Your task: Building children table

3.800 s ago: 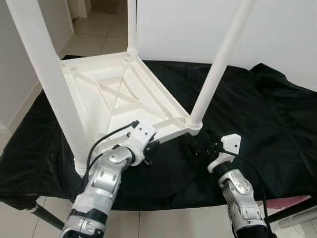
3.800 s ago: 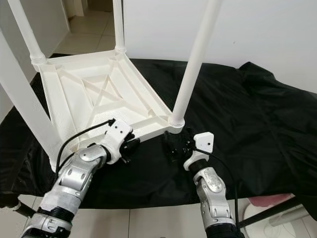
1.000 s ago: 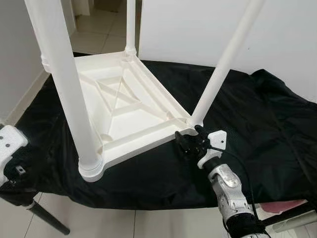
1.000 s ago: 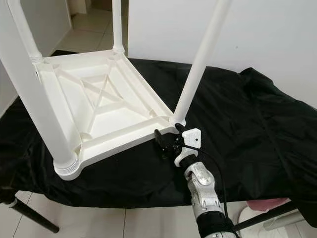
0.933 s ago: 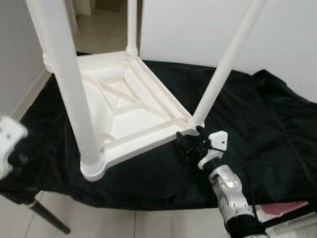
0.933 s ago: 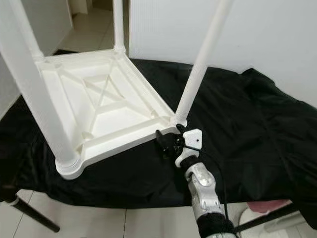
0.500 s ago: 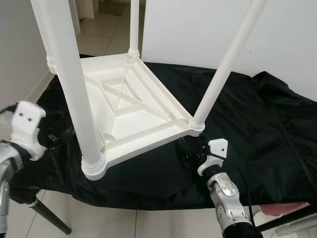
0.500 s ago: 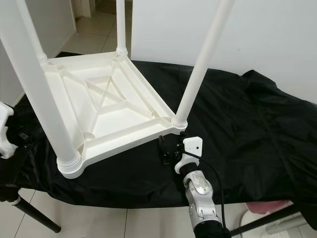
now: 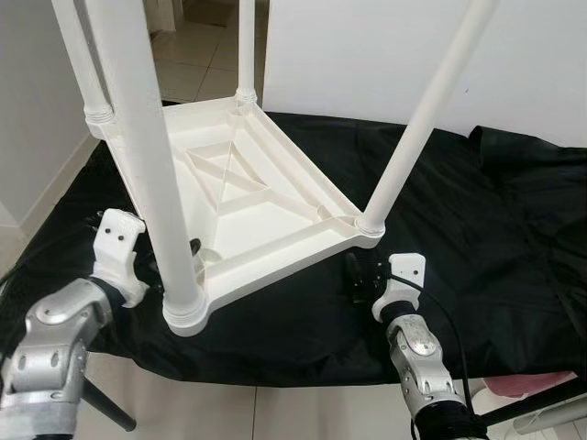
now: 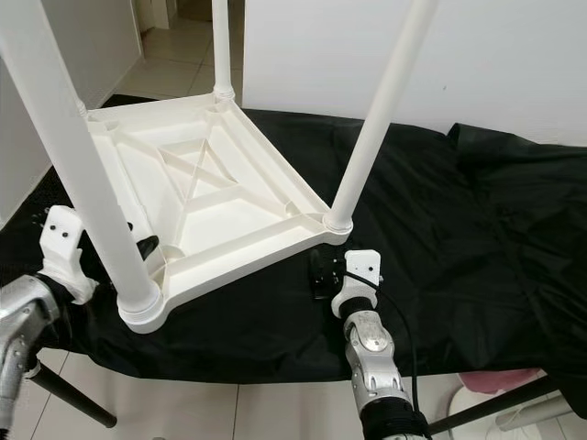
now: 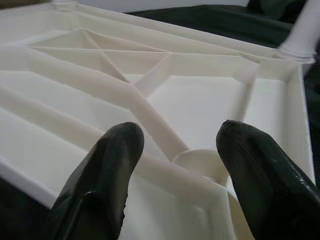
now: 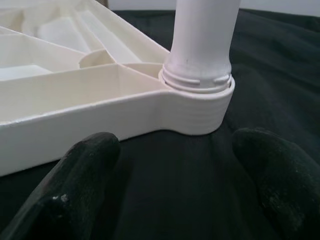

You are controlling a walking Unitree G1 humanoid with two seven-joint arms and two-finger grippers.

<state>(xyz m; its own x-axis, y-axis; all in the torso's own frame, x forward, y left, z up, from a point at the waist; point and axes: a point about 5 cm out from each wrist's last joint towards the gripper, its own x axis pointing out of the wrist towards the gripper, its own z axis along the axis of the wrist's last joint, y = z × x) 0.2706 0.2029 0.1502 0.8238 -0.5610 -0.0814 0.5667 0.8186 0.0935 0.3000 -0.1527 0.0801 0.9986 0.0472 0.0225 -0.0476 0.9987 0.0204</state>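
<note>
Table (image 9: 248,197) upside down on the cloth (image 9: 477,229) before me, legs up, my left gripper (image 9: 151,261) at its near-left corner, right gripper (image 9: 360,278) just before its near-right corner

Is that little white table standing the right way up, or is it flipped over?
Flipped over. The white table lies top-down on the black cloth, ribbed underside facing up, and its legs point upward from the corners.
</note>
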